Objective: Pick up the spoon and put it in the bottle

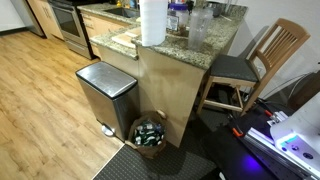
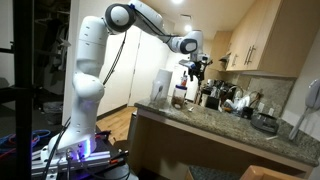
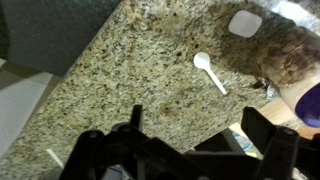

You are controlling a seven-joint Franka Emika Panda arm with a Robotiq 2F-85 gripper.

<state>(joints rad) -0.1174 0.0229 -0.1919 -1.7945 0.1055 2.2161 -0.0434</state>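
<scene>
In the wrist view the jaws hang wide open and empty above the bench. The spoon lies flat, well in from the left edge. Thin and low on the stone, it may skid or slip out if pinched off-centre. Right of it stands what seems the bottle, cut off; its contents look brown and flaky.
</scene>
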